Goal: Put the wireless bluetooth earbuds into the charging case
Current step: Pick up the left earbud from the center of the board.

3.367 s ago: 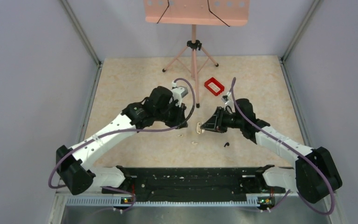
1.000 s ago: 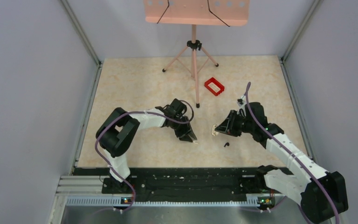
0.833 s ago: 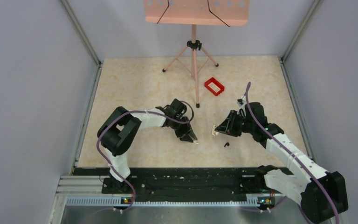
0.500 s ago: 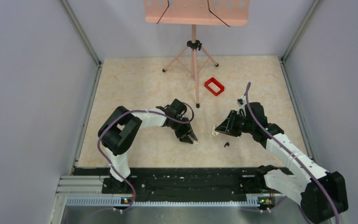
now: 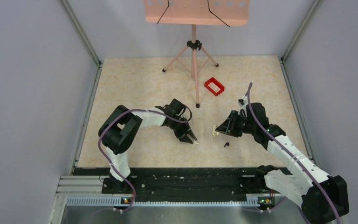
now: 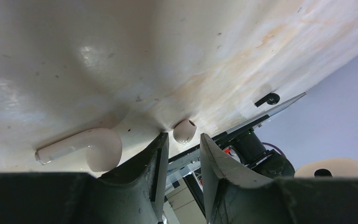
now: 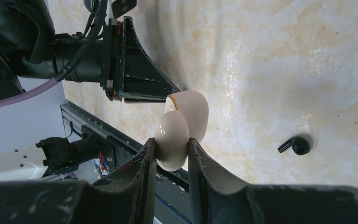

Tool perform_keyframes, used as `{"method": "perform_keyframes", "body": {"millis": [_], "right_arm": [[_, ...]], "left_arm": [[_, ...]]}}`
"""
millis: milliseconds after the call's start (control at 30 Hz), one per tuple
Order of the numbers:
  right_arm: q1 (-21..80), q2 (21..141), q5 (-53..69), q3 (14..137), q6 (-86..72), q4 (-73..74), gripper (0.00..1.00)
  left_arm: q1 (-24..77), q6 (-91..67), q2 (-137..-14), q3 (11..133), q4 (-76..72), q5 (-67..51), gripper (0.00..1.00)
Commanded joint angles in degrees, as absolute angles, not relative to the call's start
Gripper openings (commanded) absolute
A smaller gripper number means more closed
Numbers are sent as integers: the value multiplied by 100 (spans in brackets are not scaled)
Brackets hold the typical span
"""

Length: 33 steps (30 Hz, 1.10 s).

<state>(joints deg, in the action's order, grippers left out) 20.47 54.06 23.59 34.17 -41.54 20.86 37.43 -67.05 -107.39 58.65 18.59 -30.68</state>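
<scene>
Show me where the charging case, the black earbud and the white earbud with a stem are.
charging case (image 7: 173,136): right wrist view, on the lower half of its pale shell.
black earbud (image 7: 300,147): right wrist view, on its round head.
white earbud (image 6: 103,150): left wrist view, on its round head.

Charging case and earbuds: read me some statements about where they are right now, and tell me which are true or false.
1. The right fingers clamp a white charging case with its lid open. True.
2. The red tray lies between the two arms' fingers. False: it lies farther back, near the pink stand.
3. A round white earbud lies just beyond the gap between the left fingers. True.
4. The small black piece sits inside the case. False: it lies on the table, apart from the case.
5. The stemmed white earbud is already in the case. False: it lies on the table beside the left fingers.
</scene>
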Motion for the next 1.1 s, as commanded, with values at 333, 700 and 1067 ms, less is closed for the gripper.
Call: {"method": "perform_keyframes", "body": {"millis": [333,700,1067], "right_arm": [[2028,5171,2270,3476,-4092,2102,0],[2029,5159,2235,3489,-4047,2139,0],[2025,5153,2232,3494,-4041,2143,0]], "left_arm": [[3669,-6904,-11063,5705,1822,-2830,34],[3665,-6976,-11113,5794,1783,-2830,35],[3675,-7058,-11161,5766,1801,-2708,34]]}}
